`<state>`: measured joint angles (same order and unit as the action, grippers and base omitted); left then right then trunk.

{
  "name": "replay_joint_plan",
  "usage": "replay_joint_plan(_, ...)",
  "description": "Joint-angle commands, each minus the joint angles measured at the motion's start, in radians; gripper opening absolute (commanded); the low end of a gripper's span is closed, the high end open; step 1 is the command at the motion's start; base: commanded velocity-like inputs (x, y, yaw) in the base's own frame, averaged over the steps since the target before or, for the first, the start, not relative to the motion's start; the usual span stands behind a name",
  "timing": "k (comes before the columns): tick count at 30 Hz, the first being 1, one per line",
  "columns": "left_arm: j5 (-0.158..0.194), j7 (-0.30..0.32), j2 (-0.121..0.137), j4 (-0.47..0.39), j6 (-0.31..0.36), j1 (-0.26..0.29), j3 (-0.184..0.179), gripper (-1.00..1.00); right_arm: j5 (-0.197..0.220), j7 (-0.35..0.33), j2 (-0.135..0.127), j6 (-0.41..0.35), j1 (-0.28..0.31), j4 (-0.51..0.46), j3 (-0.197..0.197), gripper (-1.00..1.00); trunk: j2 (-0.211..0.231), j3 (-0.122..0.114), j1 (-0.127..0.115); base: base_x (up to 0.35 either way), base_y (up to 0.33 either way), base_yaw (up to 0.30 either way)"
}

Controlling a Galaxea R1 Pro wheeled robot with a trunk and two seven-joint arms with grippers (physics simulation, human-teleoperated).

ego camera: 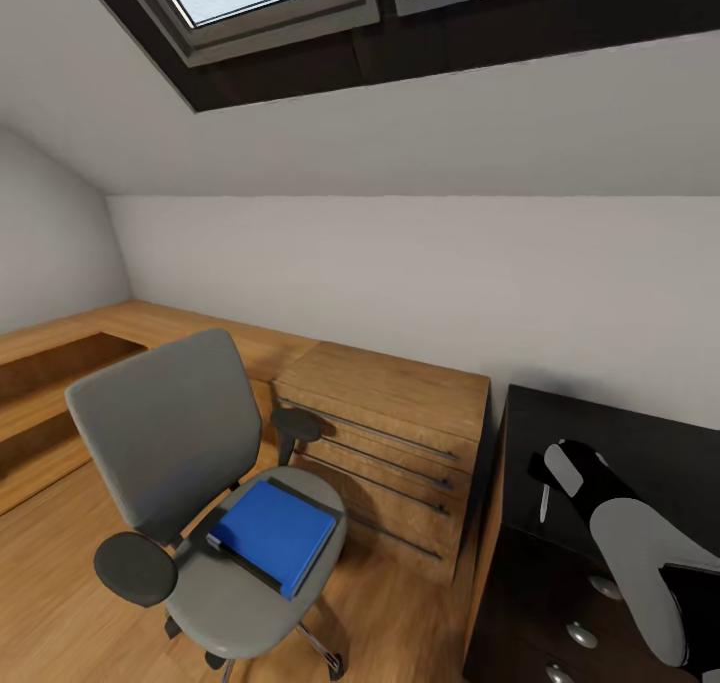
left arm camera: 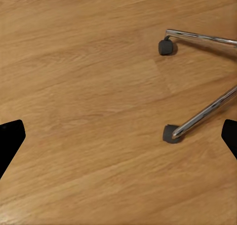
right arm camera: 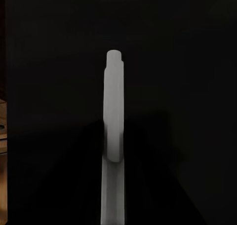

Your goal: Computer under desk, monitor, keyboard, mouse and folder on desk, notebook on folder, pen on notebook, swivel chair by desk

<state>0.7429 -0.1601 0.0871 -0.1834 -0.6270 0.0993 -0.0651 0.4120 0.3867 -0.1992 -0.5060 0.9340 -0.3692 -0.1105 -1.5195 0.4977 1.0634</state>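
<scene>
The pen (right arm camera: 113, 136) was a thin white stick, seen lengthwise in the right wrist view against a black surface and running straight out along the line of the fingers. In the head view the pen (ego camera: 545, 500) hung as a short pale sliver at the tip of the right gripper (ego camera: 560, 473), pointing down toward the black furniture top (ego camera: 640, 443) at the right of the room. The right gripper appeared clenched on the pen, though its fingers were dark against a dark background and the contact itself was hard to make out.

The folder (ego camera: 274, 534) lay flat on the seat of the swivel chair (ego camera: 170, 433), bright blue with a dark edge, well apart from the right gripper and to its left. The chair stood on the wooden floor (ego camera: 60, 563), its grey back turned toward the low wooden shelving (ego camera: 60, 373), just beside a wooden drawer unit (ego camera: 390, 433) that sat between the chair and the black furniture.

In the left wrist view two chrome spokes of the chair base (left arm camera: 202, 114) ended in dark casters resting on the floor boards. The left gripper (left arm camera: 118, 136) was spread wide, with only its dark fingertips (left arm camera: 10, 141) at the edges, holding nothing.
</scene>
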Motion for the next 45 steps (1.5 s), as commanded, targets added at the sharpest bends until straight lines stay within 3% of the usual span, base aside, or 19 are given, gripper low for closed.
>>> replay_joint_plan(1,0.0,-0.009,0.0,-0.001,-0.002,0.0,-0.007,1.0,0.012,0.007,0.0,-0.002,0.0,-0.002,-0.001,1.0,-0.001,0.001,0.0,0.0,0.0,0.0)
replay_joint_plan(19,-0.001,-0.009,0.0,-0.001,-0.001,0.0,-0.007,1.0,0.013,0.006,0.0,-0.002,0.0,-0.017,-0.002,1.0,-0.001,0.001,0.0,0.0,0.0,0.0)
replay_joint_plan(25,-0.002,-0.009,0.0,-0.001,0.0,0.0,-0.007,1.0,0.014,0.01,0.0,-0.006,-0.003,-0.134,-0.003,1.0,-0.001,0.001,0.0,0.0,0.0,0.0)
replay_joint_plan(26,-0.002,-0.009,0.0,-0.001,0.0,0.0,-0.007,1.0,0.014,0.012,0.003,-0.011,-0.014,-0.209,-0.002,1.0,-0.001,0.001,0.0,0.0,0.0,0.0)
replay_joint_plan(30,-0.002,-0.009,0.0,-0.001,0.0,0.0,-0.007,1.0,0.016,0.014,0.011,-0.044,-0.069,-0.333,-0.001,1.0,-0.001,0.001,0.0,0.0,0.0,0.0)
replay_joint_plan(33,-0.002,-0.009,0.0,-0.001,0.0,0.0,-0.007,1.0,0.012,0.017,0.04,-0.103,-0.122,-0.458,-0.001,1.0,-0.001,0.001,0.0,0.0,0.0,0.0)
replay_joint_plan(35,-0.002,-0.009,0.0,-0.001,0.0,0.0,-0.007,1.0,0.009,0.018,0.057,-0.117,-0.14,-0.49,-0.001,1.0,-0.001,0.001,0.0,0.0,0.0,0.0)
replay_joint_plan(40,-0.002,-0.009,0.0,-0.001,0.003,0.0,-0.007,1.0,0.007,0.018,0.086,-0.13,-0.157,-0.523,0.002,1.0,-0.001,0.001,0.0,0.0,0.0,0.0)
replay_joint_plan(41,-0.002,-0.009,0.0,0.0,0.006,0.0,-0.008,1.0,0.007,0.019,0.106,-0.133,-0.16,-0.529,0.002,1.0,-0.001,0.001,0.0,0.0,0.0,0.007)
replay_joint_plan(45,-0.002,-0.008,0.0,0.015,0.008,0.0,-0.008,1.0,0.006,0.02,0.134,-0.131,-0.163,-0.532,0.002,1.0,-0.001,0.001,0.0,0.0,0.0,0.135)
